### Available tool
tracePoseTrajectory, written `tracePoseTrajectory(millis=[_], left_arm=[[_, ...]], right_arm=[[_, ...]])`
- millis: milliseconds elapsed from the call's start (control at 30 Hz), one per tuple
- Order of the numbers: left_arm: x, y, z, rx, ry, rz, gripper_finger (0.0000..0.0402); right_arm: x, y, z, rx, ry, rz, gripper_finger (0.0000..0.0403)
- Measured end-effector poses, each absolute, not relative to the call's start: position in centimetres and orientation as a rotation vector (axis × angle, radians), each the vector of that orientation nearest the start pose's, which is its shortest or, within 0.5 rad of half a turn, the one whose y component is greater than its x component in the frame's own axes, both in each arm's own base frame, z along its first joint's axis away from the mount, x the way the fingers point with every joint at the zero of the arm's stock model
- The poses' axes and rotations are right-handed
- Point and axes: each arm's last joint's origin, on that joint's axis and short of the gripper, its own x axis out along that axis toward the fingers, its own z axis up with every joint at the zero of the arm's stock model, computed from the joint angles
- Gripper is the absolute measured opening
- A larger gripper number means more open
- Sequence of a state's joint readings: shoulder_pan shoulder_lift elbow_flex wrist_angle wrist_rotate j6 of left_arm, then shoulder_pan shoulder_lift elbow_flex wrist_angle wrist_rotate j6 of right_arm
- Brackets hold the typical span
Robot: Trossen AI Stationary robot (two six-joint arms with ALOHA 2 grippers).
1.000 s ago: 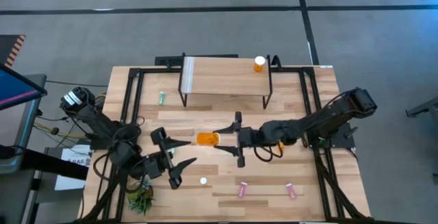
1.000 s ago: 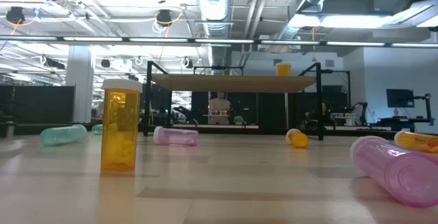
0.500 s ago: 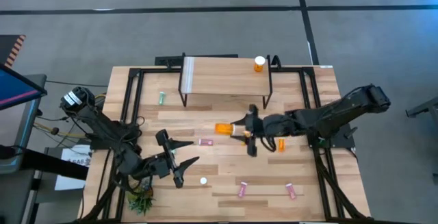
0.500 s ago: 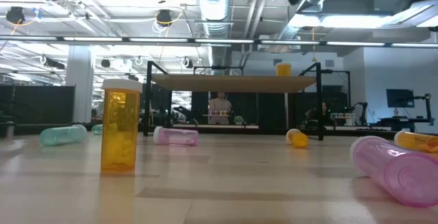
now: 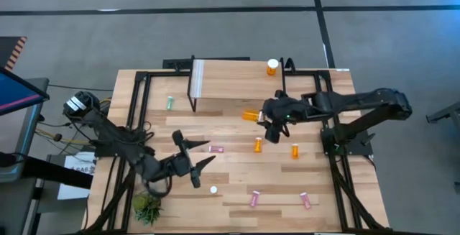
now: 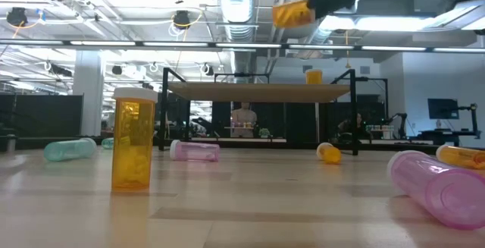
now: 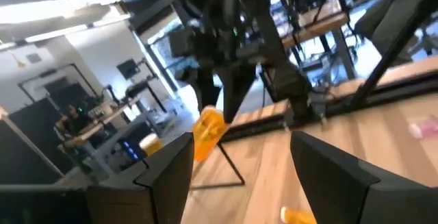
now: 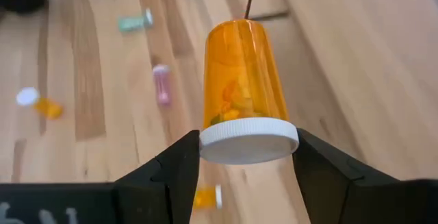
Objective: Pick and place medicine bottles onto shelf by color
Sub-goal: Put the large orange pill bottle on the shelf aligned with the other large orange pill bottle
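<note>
The right claw (image 5: 267, 123) pinches the large orange bottle (image 5: 251, 115) by its white cap end, held in the air above the counter (image 5: 237, 185). The bottle's long axis points out from the claw toward ten o'clock in the high view. The shelf (image 5: 237, 80) lies at about eleven o'clock, near, with a large orange bottle (image 5: 272, 67) standing at its far right corner. The left claw (image 5: 192, 158) waits spread and empty, well apart.

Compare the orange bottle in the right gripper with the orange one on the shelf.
The held bottle is large, airborne and tipped sideways, clamped at its cap by the right gripper. The shelf bottle is about the same size and rests on the shelf near its right end. Both are orange.
</note>
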State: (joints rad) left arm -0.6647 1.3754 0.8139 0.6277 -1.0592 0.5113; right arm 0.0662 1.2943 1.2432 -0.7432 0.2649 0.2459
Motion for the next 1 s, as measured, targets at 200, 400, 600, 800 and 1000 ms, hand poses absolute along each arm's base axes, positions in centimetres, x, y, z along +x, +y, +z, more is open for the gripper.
tracePoseTrajectory(millis=[200,400,600,800,1000], left_arm=[[25.8,-14.2,27.7,0.365,0.096,0.301,0.0233],[27.1,-12.2,26.9,0.282,0.147,0.237,0.0233],[27.3,-11.8,26.7,0.264,0.162,0.212,0.0233],[27.3,-11.8,26.7,0.262,0.162,0.209,0.0233],[27.3,-11.8,26.7,0.258,0.167,0.210,0.0233]], right_arm=[[26.2,1.0,32.3,0.145,0.931,-0.270,0.0220],[26.7,1.9,30.3,0.211,1.099,-0.202,0.0220],[26.8,2.4,27.8,0.316,1.352,-0.172,0.0221],[27.4,2.7,25.1,0.392,1.583,-0.167,0.0221],[28.5,3.1,22.0,0.441,1.767,-0.146,0.0221]])
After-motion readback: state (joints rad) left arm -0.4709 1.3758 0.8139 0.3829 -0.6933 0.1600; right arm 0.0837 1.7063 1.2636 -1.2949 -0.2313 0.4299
